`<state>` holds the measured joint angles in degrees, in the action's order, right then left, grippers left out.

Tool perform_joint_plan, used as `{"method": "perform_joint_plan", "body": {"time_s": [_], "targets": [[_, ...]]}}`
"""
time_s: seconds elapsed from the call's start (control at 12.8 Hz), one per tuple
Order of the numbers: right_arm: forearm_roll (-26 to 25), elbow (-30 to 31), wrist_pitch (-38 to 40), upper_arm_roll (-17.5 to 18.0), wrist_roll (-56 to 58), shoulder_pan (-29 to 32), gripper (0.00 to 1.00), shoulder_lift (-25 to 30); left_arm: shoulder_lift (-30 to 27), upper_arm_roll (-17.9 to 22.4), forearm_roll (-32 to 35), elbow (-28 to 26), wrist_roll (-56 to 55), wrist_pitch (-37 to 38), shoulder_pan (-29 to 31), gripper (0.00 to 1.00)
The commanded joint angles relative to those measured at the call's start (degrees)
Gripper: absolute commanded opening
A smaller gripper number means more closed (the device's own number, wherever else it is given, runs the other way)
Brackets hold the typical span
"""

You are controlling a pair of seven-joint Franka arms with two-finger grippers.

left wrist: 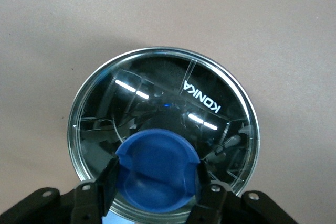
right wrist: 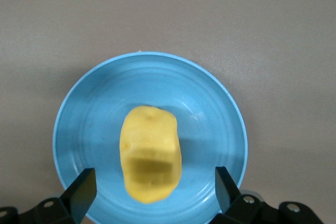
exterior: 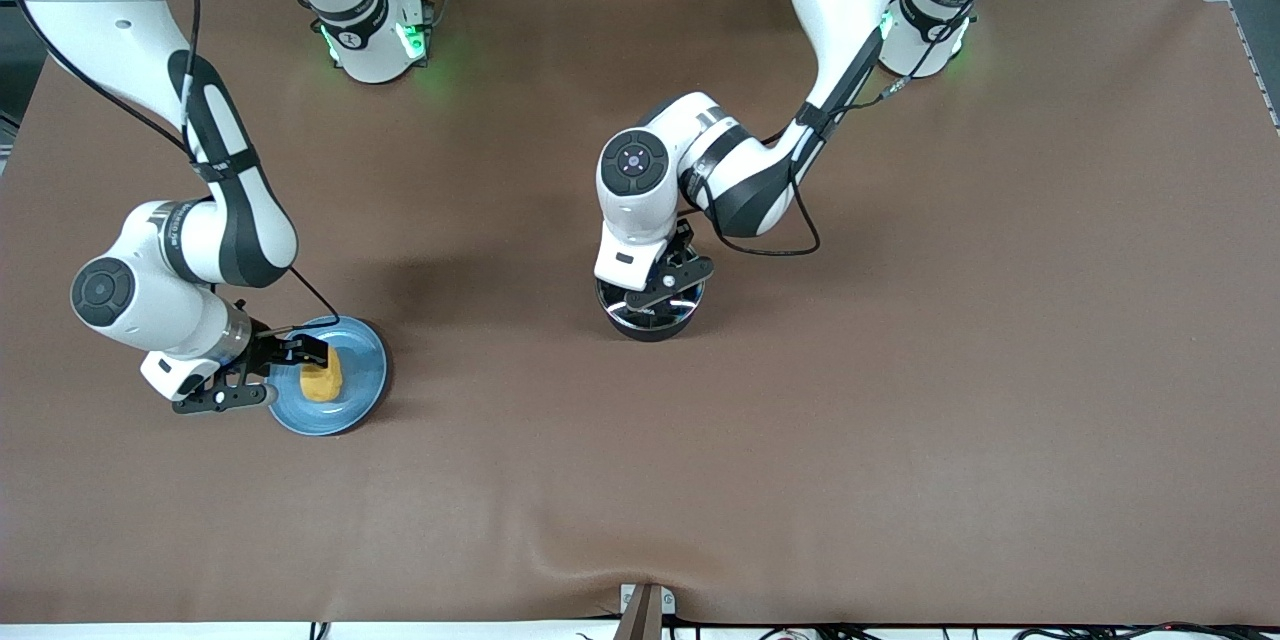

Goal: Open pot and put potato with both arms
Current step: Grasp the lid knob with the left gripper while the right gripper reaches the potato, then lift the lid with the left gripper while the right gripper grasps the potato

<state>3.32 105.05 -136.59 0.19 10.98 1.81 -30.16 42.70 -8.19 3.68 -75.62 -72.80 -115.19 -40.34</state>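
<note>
Pinching the lid's blue knob [left wrist: 156, 169] with left fingers [left wrist: 107, 179], right fingers [right wrist: 84, 190] spread astride potato [right wrist: 150, 153]

We read one word only: "KONKA", in white capital letters on the clear glass lid [left wrist: 163, 129] of the pot [exterior: 650, 315]. In the left wrist view it appears upside down, on the part of the glass just past the blue knob [left wrist: 156, 169] that sits between the fingers of the left gripper [left wrist: 156, 182]. There is some print on the arm casings in the front view, but we cannot make it out.
</note>
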Motion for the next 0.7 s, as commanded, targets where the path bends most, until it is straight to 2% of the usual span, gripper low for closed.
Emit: {"method": "perform_joint_plan", "body": {"time_s": [0.0, 0.39, 0.62], "targets": [[1.2, 0.5, -2.8, 0.1, 0.8, -0.1, 1.0, -1.4, -1.3, 0.3, 0.2, 0.7, 2.5, 0.2, 0.0, 0.0], [1.7, 0.5, -5.2, 0.2, 0.9, -0.8, 1.0, -3.9, -7.6, 0.4, 0.1, 0.6, 5.1, 2.3, 2.6, 0.0], [1.7, 0.5, -5.3, 0.2, 0.9, -1.2, 1.0, -5.0, -11.1, 0.4, 0.1, 0.6, 9.5, 5.5, 7.4, 0.0]]}}
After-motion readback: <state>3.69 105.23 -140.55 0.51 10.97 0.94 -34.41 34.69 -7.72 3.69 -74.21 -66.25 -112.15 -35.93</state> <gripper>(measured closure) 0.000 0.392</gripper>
